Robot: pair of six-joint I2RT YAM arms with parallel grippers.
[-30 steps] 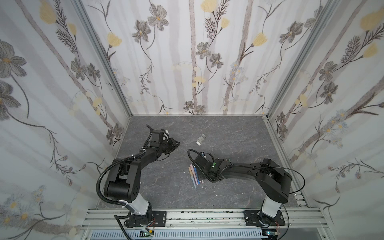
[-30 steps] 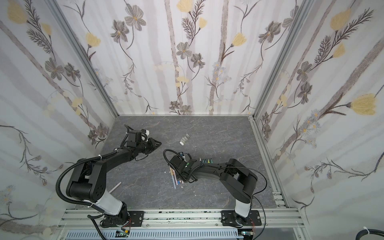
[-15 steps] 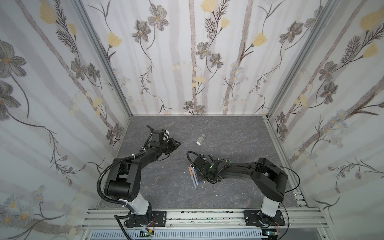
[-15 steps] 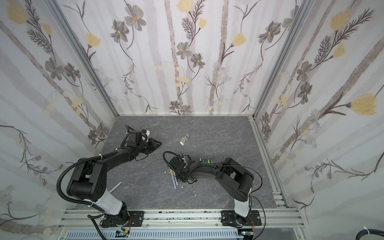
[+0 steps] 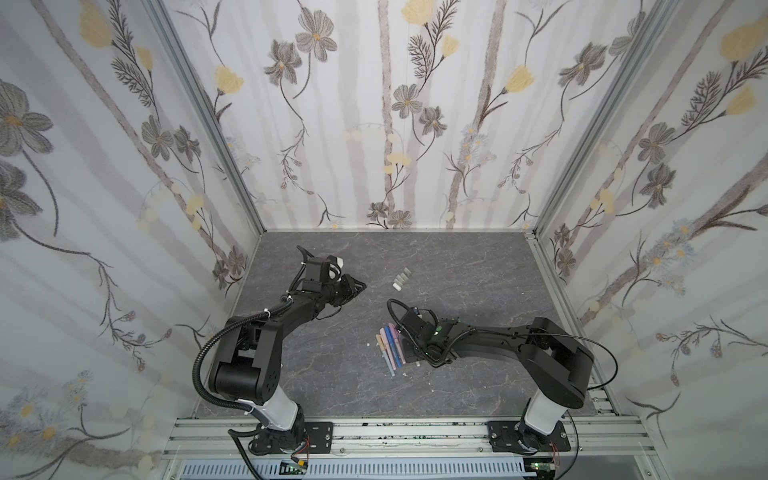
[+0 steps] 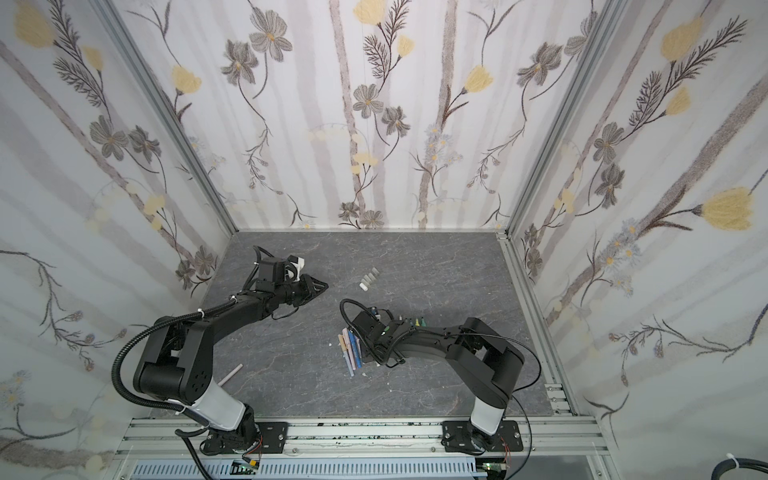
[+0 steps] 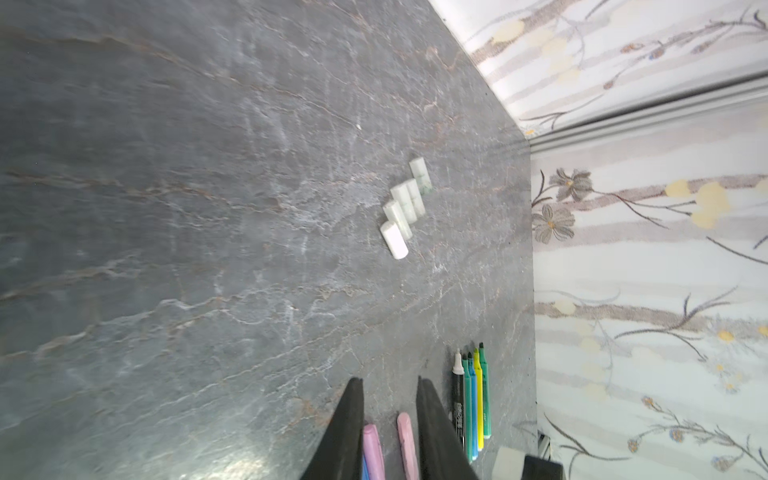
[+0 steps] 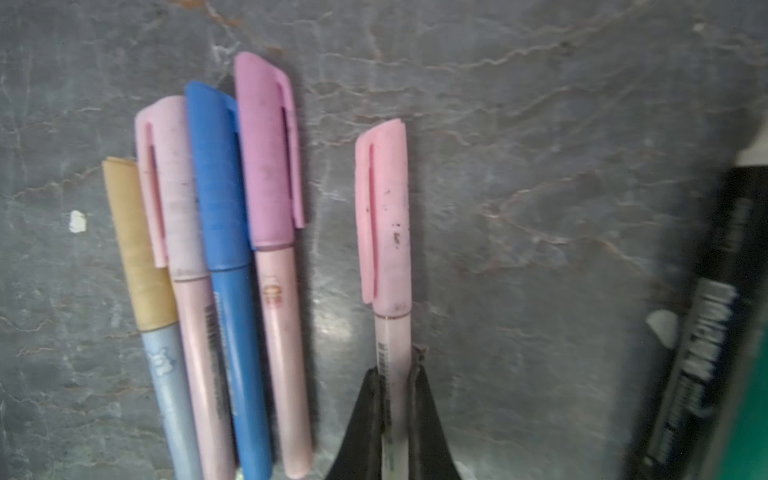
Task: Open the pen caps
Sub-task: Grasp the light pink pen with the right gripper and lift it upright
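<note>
Right gripper point(image 8: 397, 374) clamped on pale pink plastic pen barrel point(image 8: 392, 336), pink plastic cap point(image 8: 384, 216) on. Left gripper point(image 7: 388, 380) slightly parted, empty, far-left of it.

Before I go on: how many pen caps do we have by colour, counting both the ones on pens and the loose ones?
Tan cap, on a pen: 1
Pale pink cap, on a pen: 1
Blue cap, on a pen: 1
Purple cap, on a pen: 1
Pink cap, its pen in the right gripper: 1
Loose whitish caps: 5
Total: 10
</note>
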